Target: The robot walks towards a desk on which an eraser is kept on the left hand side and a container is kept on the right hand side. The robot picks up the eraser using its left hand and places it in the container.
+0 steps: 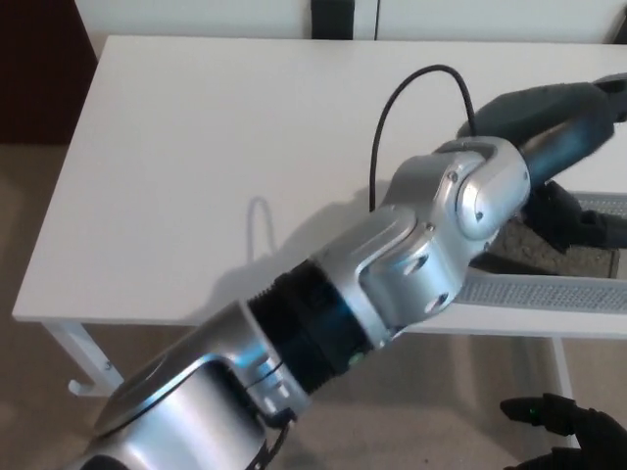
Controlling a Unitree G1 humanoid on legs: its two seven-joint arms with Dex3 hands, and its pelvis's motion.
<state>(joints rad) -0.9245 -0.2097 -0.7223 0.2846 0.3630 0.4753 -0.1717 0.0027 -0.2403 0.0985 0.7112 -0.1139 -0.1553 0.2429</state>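
Smooth matt white bench (196, 166); glossy silver metal arm (411, 264); matt dark robot hand (558, 127); grey perforated mesh container (549, 292) holding a rough, speckled eraser (549, 257).

1. A white desk (216, 166) fills most of the view, its top plain and evenly lit, with a soft shadow falling near its front edge at 7 o'clock.
2. A white desk leg (83, 362) with a small hook-like bracket shows under the front corner at 8 o'clock.
3. Beige carpet (29, 215) covers the floor along the 9 o'clock side and below the desk.
4. A dark brown panel (39, 69) stands at 10 o'clock.
5. A white wall (196, 15) runs along 12 o'clock, broken by a narrow dark upright piece (333, 18).
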